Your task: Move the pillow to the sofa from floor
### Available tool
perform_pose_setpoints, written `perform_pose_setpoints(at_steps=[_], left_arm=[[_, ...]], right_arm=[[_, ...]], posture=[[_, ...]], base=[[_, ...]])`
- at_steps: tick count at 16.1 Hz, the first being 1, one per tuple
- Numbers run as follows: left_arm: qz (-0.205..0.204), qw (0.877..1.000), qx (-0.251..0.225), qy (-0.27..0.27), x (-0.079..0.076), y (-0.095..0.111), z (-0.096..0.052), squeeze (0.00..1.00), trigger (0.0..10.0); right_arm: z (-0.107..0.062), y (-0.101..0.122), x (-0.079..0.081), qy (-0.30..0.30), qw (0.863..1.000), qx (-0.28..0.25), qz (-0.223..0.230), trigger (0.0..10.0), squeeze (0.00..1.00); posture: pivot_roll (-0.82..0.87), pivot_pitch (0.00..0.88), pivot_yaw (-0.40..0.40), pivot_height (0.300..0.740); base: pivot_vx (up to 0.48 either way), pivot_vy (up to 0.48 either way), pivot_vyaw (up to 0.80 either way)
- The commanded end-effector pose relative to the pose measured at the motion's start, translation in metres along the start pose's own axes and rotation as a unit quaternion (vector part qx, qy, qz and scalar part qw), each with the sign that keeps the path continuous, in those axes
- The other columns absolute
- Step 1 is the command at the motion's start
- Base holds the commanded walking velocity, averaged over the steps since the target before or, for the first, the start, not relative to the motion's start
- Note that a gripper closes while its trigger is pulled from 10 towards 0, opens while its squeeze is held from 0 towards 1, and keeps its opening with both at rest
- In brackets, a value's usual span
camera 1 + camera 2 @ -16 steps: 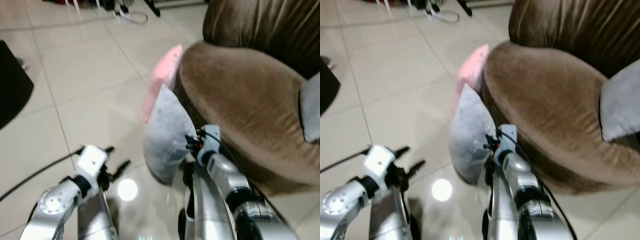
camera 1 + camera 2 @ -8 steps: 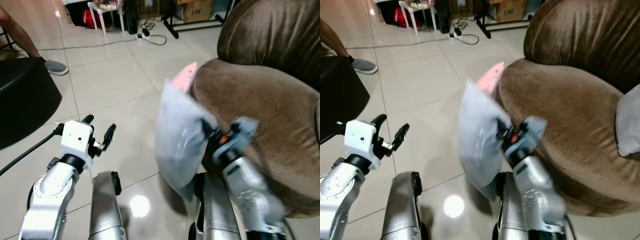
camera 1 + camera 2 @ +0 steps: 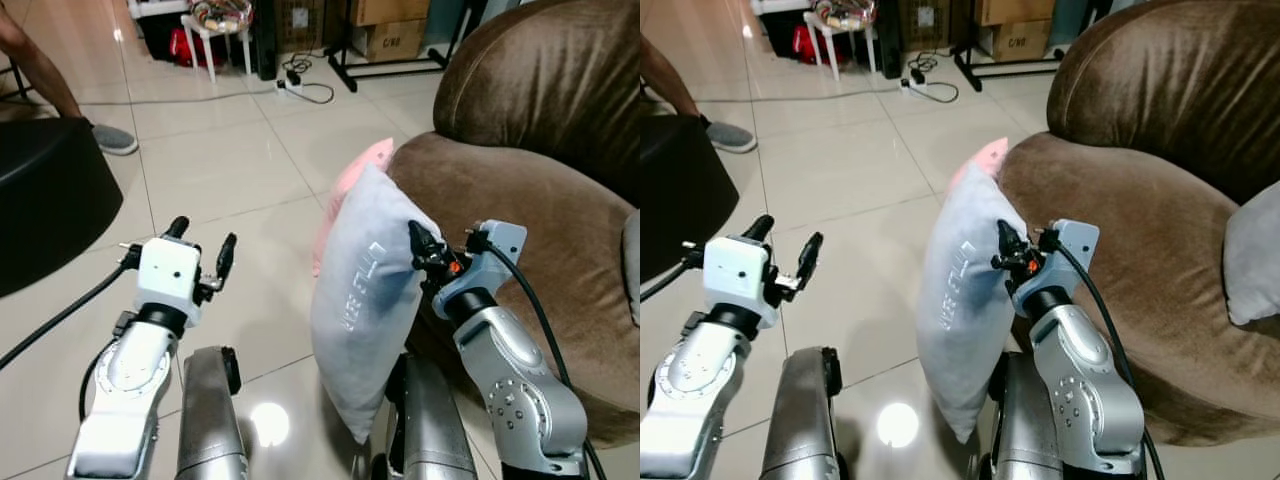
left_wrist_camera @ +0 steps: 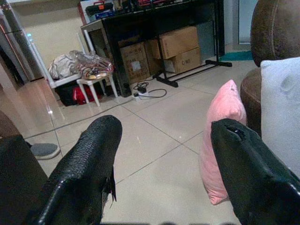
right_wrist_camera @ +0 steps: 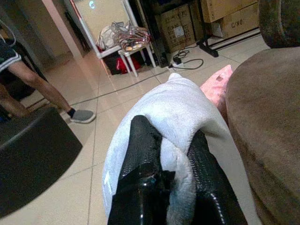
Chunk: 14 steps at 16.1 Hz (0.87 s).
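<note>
The floor (image 3: 230, 170) is pale glossy tile with thin grout lines and a bright spot of reflected light near the robot's legs. A pink pillow (image 3: 345, 195) stands on it, leaning against the front of the brown sofa (image 3: 520, 200), which also rests on the tiles. To the left sits a large black rounded seat (image 3: 45, 205). Beside it a person's shoe (image 3: 112, 139) is planted on the floor. Farther back lie a power strip with cords (image 3: 300, 85), a small white stool (image 3: 215, 30) and cardboard boxes (image 3: 395, 25).
</note>
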State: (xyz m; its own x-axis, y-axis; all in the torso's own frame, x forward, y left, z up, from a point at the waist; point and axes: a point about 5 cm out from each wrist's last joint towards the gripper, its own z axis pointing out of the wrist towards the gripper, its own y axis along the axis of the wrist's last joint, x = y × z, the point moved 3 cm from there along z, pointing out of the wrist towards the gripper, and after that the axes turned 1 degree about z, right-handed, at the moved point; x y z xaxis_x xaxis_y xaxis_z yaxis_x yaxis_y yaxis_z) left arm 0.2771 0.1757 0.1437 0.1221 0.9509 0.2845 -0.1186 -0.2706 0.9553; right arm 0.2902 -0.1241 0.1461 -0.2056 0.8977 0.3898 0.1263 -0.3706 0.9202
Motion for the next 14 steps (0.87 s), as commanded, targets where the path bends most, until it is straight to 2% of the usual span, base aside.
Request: perform_pose_setpoints(at_steps=[1,4,6,14], left_arm=[[0.004,1.0,-0.003,-0.001,-0.0037,0.0006,-0.0017,0.0,10.0],[0.007,1.0,0.0,-0.003,-0.0051,-0.0026,-0.0058,0.0,10.0],[0.008,1.0,0.001,-0.001,-0.0039,-0.0028,-0.0052,0.0,10.0],[0.018,1.0,0.002,-0.007,-0.004,-0.0045,-0.0033,0.0,10.0]], right_arm=[[-0.0022,0.0137,0.0063,0.01,0.999,-0.025,-0.017,10.0,0.0],[-0.0024,0.0154,0.0037,0.002,0.999,-0.025,-0.026,10.0,0.0],[-0.0021,0.0194,0.004,0.005,0.998,-0.031,-0.054,10.0,0.0],[-0.0031,0.023,0.0087,0.02,0.998,-0.036,-0.041,10.0,0.0]], posture=[[0.0,0.0,-0.043,0.525],[0.0,0.0,-0.05,0.56],[0.0,0.0,-0.052,0.585],[0.0,0.0,-0.052,0.66]], base=[[0.0,0.0,0.0],[0.0,0.0,0.0],[0.0,0.0,0.0],[0.0,0.0,0.0]])
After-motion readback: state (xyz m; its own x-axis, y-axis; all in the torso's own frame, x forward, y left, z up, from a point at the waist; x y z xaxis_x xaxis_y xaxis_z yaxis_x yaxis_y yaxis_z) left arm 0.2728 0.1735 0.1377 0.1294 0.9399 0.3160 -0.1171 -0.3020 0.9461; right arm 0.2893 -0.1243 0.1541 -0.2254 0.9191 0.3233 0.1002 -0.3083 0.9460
